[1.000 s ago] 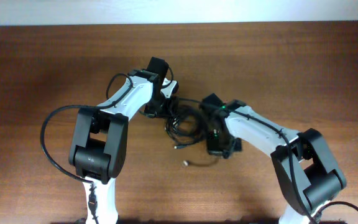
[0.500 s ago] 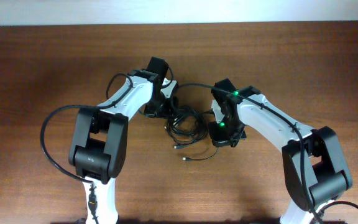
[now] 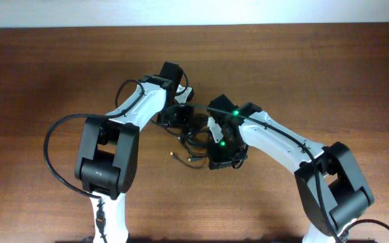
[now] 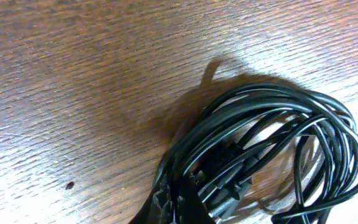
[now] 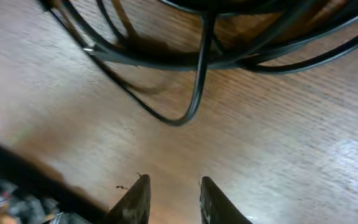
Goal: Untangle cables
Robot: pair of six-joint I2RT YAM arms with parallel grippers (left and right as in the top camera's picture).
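cables (image 3: 193,138) in 1 loose tangle at middle of table (image 3: 329,67), between 2 arms, left gripper (image 3: 175,116) clenched on tangle's edge (fingers hardly visible), right gripper (image 5: 173,200) slightly parted, empty, just beside cords

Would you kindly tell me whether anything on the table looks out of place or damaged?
The cables lie in a knotted heap on the table, with one plug end poking out loose at the heap's left edge in the overhead view. Nothing looks damaged or spilled.
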